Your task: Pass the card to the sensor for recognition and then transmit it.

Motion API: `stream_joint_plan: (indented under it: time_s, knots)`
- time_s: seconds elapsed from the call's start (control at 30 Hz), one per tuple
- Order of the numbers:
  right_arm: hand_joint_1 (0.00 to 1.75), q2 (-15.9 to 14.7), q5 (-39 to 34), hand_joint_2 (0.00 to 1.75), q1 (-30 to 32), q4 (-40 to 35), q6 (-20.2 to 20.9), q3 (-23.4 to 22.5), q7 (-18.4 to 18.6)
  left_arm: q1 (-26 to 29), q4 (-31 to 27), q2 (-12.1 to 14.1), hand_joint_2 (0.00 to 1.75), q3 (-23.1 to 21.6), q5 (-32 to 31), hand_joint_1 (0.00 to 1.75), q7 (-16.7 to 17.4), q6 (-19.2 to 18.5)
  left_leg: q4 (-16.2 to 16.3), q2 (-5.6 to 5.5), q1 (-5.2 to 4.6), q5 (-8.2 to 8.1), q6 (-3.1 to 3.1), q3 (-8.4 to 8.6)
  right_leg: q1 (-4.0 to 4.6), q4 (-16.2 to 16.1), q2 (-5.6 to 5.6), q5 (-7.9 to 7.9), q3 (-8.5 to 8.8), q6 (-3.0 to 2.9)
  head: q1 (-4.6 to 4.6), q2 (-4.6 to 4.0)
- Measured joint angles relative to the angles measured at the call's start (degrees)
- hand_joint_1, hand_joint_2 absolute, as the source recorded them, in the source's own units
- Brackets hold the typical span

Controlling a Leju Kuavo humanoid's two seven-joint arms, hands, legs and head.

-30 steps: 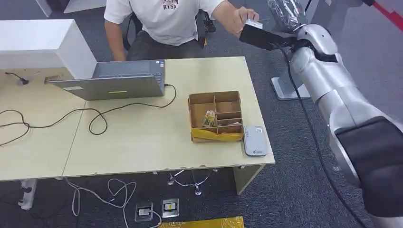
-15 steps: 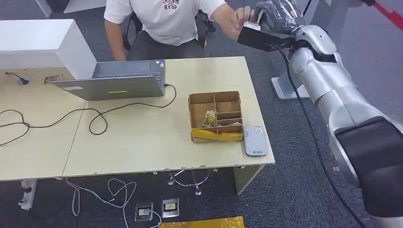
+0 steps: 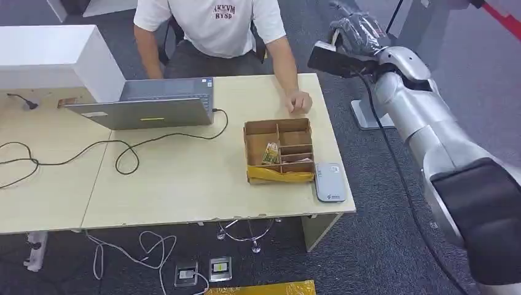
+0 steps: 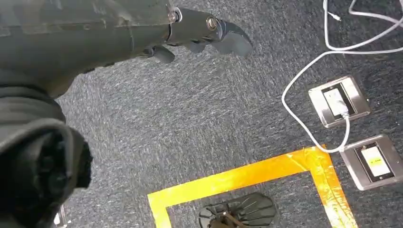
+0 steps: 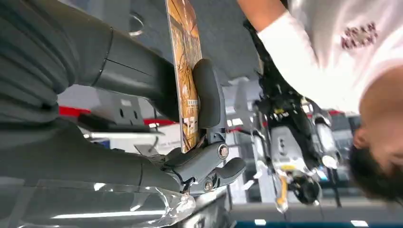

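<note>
A person's hand (image 3: 299, 102) rests just behind the divided box (image 3: 278, 149).

Grey carpet (image 3: 381, 233), pale wooden desk (image 3: 184, 184)

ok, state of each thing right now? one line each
card: pinched edge-on in the right hand, raised off the table's far corner
left hand: holding nothing, hanging over the carpet
card reader: flat on the table, beside the box, nothing on it
cardboard box: open, divided, items inside
laptop: lid open
person's hand: resting on the table
</note>
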Motion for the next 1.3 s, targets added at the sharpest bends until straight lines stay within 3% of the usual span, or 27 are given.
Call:
stream_joint_plan:
  time_s: [0.23, 0.6, 0.87, 1.3]
  knots:
    - [1.75, -4.33, -4.40, 1.75, 7.85, -5.36, 3.02, -0.48, 5.03, 0.14, 0.00, -0.09, 0.00, 0.02, 1.38, 0.00, 1.20, 0.13, 0.01, 0.01, 0.00, -0.04, -0.02, 0.02, 0.00, -0.02, 0.02, 0.00, 0.02, 0.00, -0.02, 0.00]
    - [1.75, -10.42, -6.66, 1.75, 27.01, -18.23, 3.23, -5.07, 12.76, 0.34, 0.00, -0.28, 0.00, 0.00, 1.92, 0.00, 2.27, 0.42, 0.00, 0.03, 0.03, -0.10, -0.10, 0.01, 0.03, -0.02, 0.05, -0.01, 0.00, 0.00, -0.04, 0.00]
    - [1.75, -11.91, -5.62, 1.75, 34.75, -25.40, 4.17, -8.55, 14.27, 0.32, 0.00, -0.31, 0.00, 0.00, 1.70, 0.00, 2.34, 0.68, -0.01, 0.07, 0.03, -0.10, -0.11, 0.02, 0.03, -0.02, 0.10, -0.01, 0.01, 0.00, 0.00, 0.00]
    - [1.75, -11.08, -4.19, 1.75, 39.95, -31.28, 5.09, -10.29, 15.17, 0.22, 0.00, -0.66, 0.00, 0.00, 1.42, 0.00, 2.88, 1.29, -0.02, 0.06, 0.03, -0.10, -0.11, -0.01, 0.03, -0.01, 0.13, -0.01, -0.01, -0.01, 0.00, 0.00]
